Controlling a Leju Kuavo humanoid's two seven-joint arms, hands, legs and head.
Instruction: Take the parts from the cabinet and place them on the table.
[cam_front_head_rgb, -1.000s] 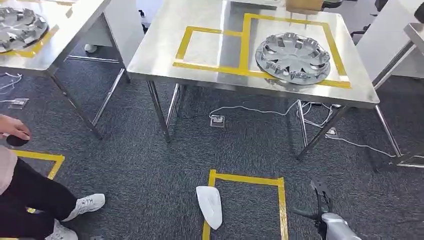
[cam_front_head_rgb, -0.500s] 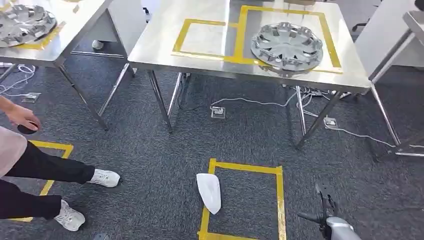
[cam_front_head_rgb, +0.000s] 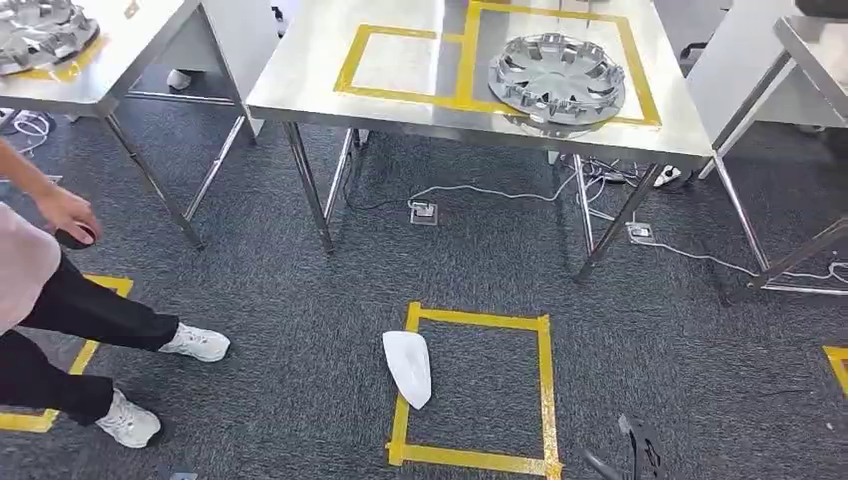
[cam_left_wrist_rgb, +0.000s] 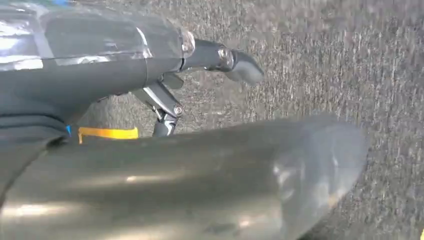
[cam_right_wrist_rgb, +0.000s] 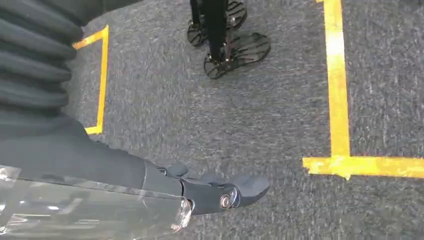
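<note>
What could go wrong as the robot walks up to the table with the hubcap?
A person stands close on the left; a swinging arm might hit them. Cables and a floor socket lie under the table; feet could snag. The hubcap already fills one taped square.

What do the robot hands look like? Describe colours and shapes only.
The left robot hand has a glossy dark casing, slender dark fingers with silver pivot screws, and a thick smooth grey thumb. The right robot hand has the same dark fingers, plus a grey ribbed cover.
</note>
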